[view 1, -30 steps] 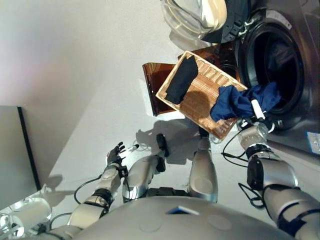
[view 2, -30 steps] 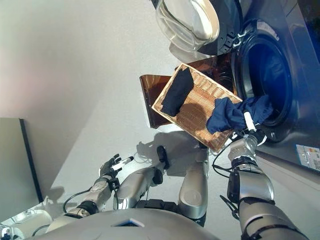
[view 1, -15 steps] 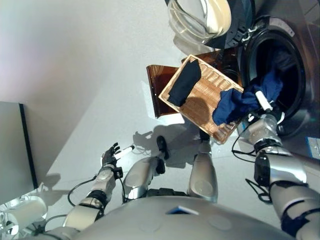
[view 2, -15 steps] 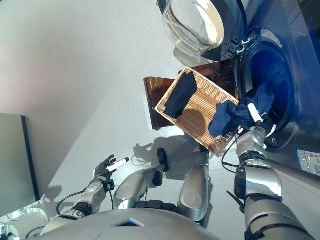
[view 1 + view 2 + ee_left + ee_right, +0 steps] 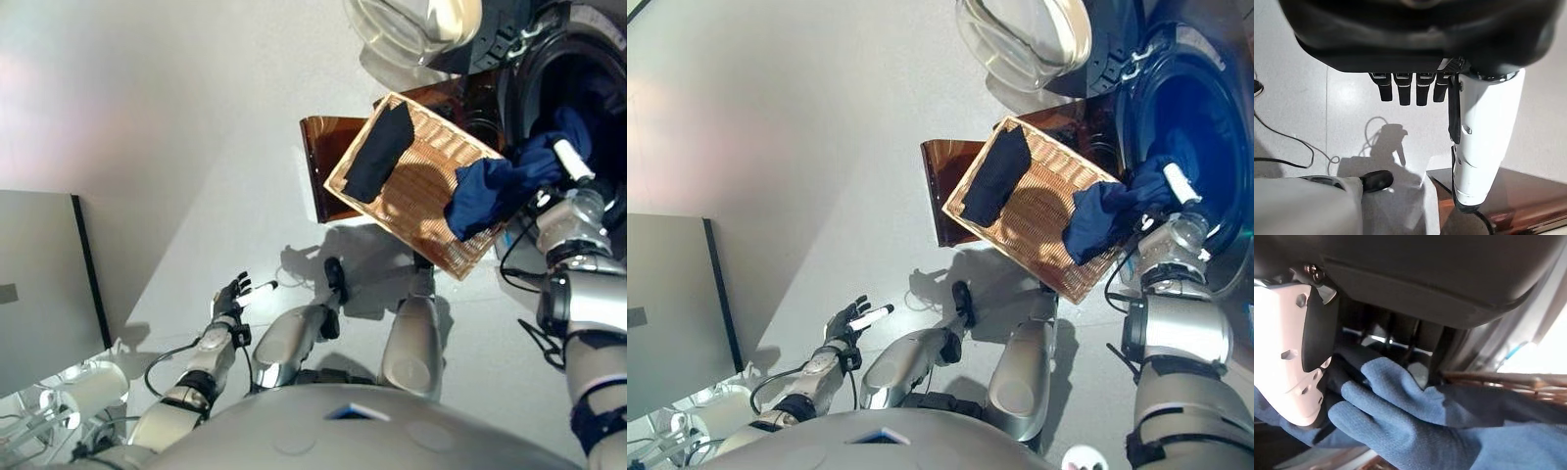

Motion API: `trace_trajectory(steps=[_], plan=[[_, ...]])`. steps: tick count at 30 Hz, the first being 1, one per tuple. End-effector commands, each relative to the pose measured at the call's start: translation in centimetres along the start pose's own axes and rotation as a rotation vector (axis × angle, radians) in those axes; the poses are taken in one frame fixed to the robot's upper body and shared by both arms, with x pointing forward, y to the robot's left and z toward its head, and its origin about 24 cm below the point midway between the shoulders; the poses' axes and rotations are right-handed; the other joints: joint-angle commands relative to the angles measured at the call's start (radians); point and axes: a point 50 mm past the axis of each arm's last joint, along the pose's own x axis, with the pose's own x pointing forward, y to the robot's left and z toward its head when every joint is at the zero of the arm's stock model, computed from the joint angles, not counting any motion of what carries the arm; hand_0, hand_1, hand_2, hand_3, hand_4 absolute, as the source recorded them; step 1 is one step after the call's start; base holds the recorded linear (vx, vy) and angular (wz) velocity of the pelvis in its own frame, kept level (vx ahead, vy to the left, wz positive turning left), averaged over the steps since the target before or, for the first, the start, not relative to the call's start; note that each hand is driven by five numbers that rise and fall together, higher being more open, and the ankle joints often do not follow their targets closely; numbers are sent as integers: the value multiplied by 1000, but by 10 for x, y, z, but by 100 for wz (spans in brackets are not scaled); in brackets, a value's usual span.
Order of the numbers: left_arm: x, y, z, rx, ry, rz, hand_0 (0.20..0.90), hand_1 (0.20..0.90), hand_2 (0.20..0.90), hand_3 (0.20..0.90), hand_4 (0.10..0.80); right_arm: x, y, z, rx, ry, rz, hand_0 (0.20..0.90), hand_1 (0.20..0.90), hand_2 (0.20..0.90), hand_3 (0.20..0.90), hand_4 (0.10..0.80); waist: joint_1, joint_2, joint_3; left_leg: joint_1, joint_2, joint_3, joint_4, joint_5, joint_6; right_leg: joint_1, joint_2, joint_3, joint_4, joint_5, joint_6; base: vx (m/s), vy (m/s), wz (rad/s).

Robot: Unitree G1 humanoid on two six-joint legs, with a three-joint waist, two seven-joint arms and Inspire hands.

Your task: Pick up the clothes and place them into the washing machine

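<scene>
Grey floor (image 5: pixel 196 196) is seen; blue cloth (image 5: pixel 495 186) is gripped by right hand (image 5: pixel 573 181) beside washer drum (image 5: pixel 1190 108).

Silver-grey arms; dark left hand (image 5: pixel 231 297) and right hand (image 5: pixel 568 168), black fingers (image 5: pixel 1403 91), white thumb covers, visible screws.

**Blue garment at the drum mouth, black one in the basket**

The crumpled blue garment (image 5: pixel 500 186) hangs at right of frame, from the washing machine (image 5: pixel 578 69) opening down over the wicker basket (image 5: pixel 421 201) edge. A black garment (image 5: pixel 380 152) lies flat in the basket's upper left corner.
</scene>
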Motion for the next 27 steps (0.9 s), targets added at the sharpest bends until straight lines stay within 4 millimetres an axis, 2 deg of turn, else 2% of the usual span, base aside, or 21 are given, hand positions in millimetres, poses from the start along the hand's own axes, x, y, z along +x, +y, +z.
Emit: trace_trajectory(steps=[1,2,3,4,6,8,10,14,16,18,19,20,22,23,27], plan=[[-2,13,4,32,-40,28,900,900,900,900,800,2,0,80,41,-217,-37,200,200,200,200,300,15,35,-6,-128,55,-61,56,88,-152,-50,9,-30,207,-156,-6,-45,11,3],[-2,12,5,37,-48,22,900,900,900,900,800,1,0,93,71,-240,-51,200,200,200,200,300,15,47,-1,-138,54,-57,54,95,-154,-72,8,-25,222,-159,-8,0,0,0],[-2,11,5,36,-49,20,900,900,900,900,800,1,0,94,71,-241,-51,200,200,200,200,300,16,48,-1,-140,54,-57,54,95,-154,-75,8,-24,225,-160,-8,0,0,0],[-2,11,5,46,-47,18,900,900,900,900,800,-1,0,108,56,-273,-66,200,200,200,200,300,14,56,3,-150,52,-53,51,101,-155,-98,7,-19,243,-164,-10,0,0,0],[-2,9,5,48,-51,13,900,900,900,900,800,-3,3,115,38,-290,-66,200,200,200,200,300,13,60,4,-157,51,-48,48,103,-155,-111,7,-15,252,-167,-10,0,0,0],[-1,6,10,61,-71,0,900,900,900,900,800,-7,3,137,1,-344,-90,200,200,200,200,300,12,71,7,-167,46,-49,43,105,-155,-134,5,-8,270,-178,-12,2,-5,-10],[-1,3,11,60,-76,-7,900,900,900,900,800,-8,0,144,0,-354,-106,200,200,200,200,300,12,77,5,-171,45,-49,40,107,-155,-141,4,-6,275,-180,-12,1,-2,-5],[-1,0,13,74,-92,-14,900,900,900,900,800,-16,-2,174,15,-418,-159,200,200,200,200,300,15,92,2,-173,37,-52,28,113,-156,-154,6,3,289,-185,-13,5,2,1],[-1,-1,14,73,-96,-14,900,900,900,900,800,-17,-1,179,14,-430,-165,200,200,200,200,300,15,97,2,-174,35,-51,26,115,-156,-158,6,3,290,-185,-13,4,5,2],[-1,-4,19,76,-116,-9,900,900,900,900,800,-27,3,196,96,-496,-224,200,200,200,200,300,14,110,2,-177,32,-52,17,120,-158,-163,5,3,288,-185,-12,5,7,2],[0,-4,19,75,-117,-9,900,900,900,900,800,-27,3,196,96,-496,-224,200,200,200,200,300,15,111,2,-181,34,-51,17,124,-157,-166,8,4,285,-177,-13,0,0,0],[0,-7,24,75,-139,-10,900,900,900,900,800,-32,4,205,165,-528,-255,200,200,200,200,300,11,121,2,-177,30,-52,12,121,-158,-167,6,5,294,-190,-12,0,0,0],[0,-9,27,67,-152,-13,900,900,900,900,800,-35,5,211,171,-541,-254,200,200,200,200,300,11,126,1,-178,29,-52,10,122,-158,-169,6,6,298,-192,-13,11,15,1],[-1,-11,29,63,-162,-20,900,900,900,900,800,-38,5,219,168,-566,-251,200,200,200,200,300,11,129,-2,-178,29,-52,8,122,-158,-172,5,6,300,-193,-13,0,0,0],[-1,-13,30,48,-168,-25,900,900,900,900,800,-37,8,218,132,-567,-211,200,200,200,200,300,10,138,-4,-183,31,-47,11,125,-157,-182,12,11,305,-183,-15,0,0,0]])
